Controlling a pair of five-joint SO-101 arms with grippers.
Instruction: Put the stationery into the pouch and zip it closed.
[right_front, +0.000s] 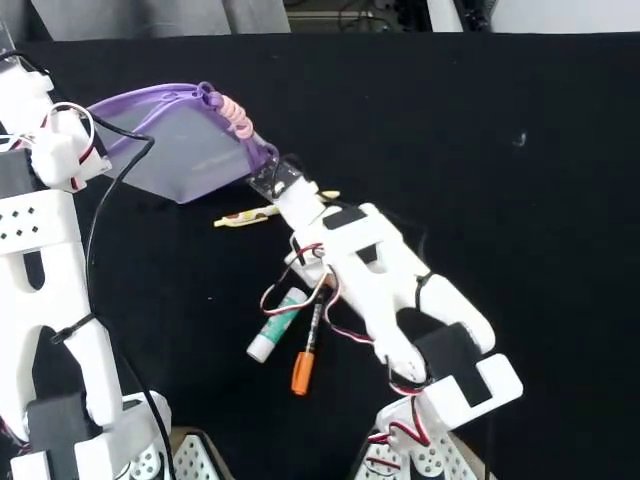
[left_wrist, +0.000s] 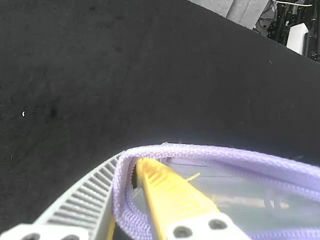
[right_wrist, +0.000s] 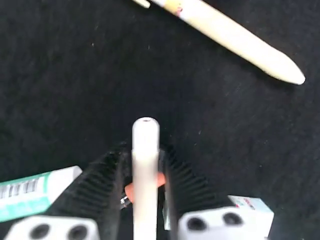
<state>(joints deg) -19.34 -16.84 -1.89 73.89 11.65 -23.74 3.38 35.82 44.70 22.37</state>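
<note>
While the left claw (left_wrist: 127, 170) is clamped on the woven zip edge of the pouch (right_front: 180, 150), one finger inside the mouth, the right claw (right_wrist: 145, 167) is closed on a white pen (right_wrist: 145, 145) down among the loose stationery. A cream pen (right_front: 245, 216), glue stick (right_front: 275, 325) and orange marker (right_front: 305, 358) lie on the bench (right_front: 520, 220). Assessment: the pouch looks soft and liable to sag, so hold it by the zip tape. The pens look light, rigid and smooth, so grip them mid-barrel.
</note>
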